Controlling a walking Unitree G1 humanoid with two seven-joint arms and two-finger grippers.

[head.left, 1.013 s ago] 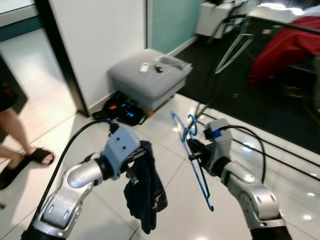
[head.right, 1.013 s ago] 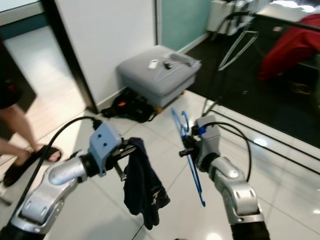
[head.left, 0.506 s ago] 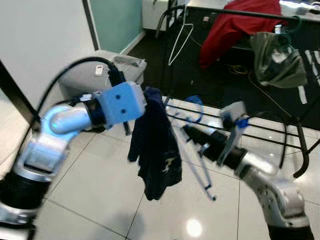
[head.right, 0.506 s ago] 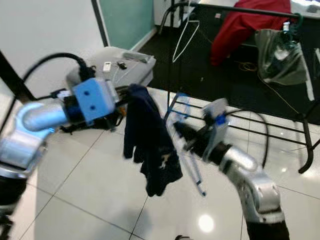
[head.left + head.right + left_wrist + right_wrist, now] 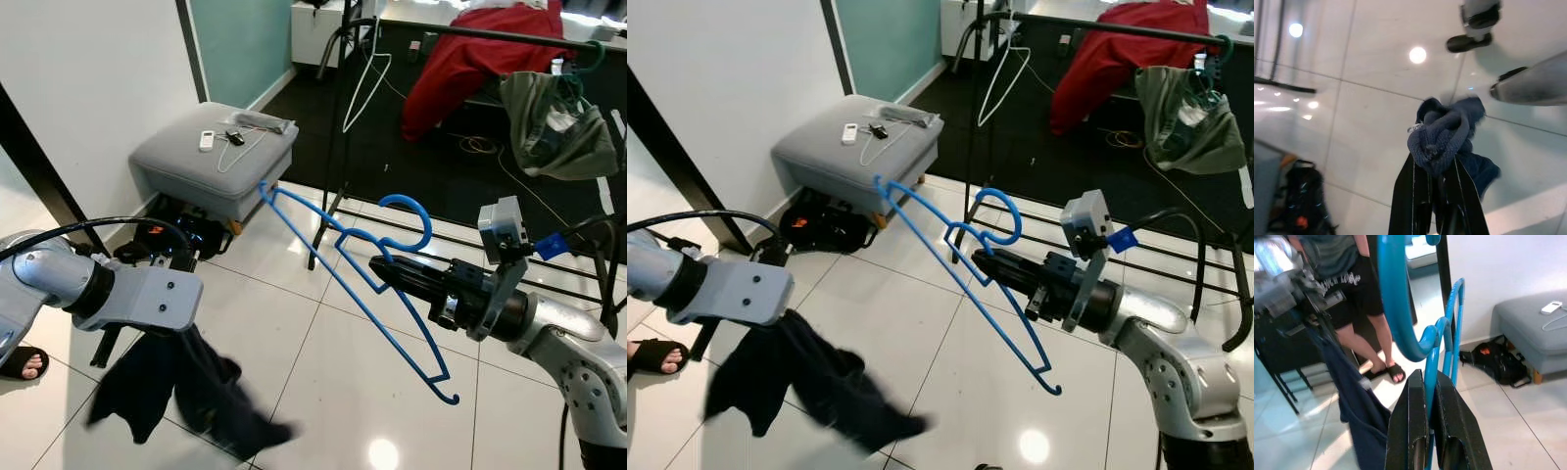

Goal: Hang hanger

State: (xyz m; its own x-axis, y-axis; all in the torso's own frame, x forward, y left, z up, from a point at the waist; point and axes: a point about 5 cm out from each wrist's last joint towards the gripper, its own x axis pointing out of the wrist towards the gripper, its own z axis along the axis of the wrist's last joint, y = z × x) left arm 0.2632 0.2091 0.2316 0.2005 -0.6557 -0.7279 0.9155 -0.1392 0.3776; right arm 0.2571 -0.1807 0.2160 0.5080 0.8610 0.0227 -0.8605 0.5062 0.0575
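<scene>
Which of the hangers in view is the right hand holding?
The blue hanger, clamped in the right hand; the white hanger hangs on the black rack.

1. Grey ottoman against the white wall; a white remote and a thin white cable lie on top.
2. Black bag on the floor just beside the ottoman.
3. Black clothes rack in front of a red garment, carrying an olive garment and a white hanger.
4. Person's sandalled foot on glossy white floor tiles.
</scene>
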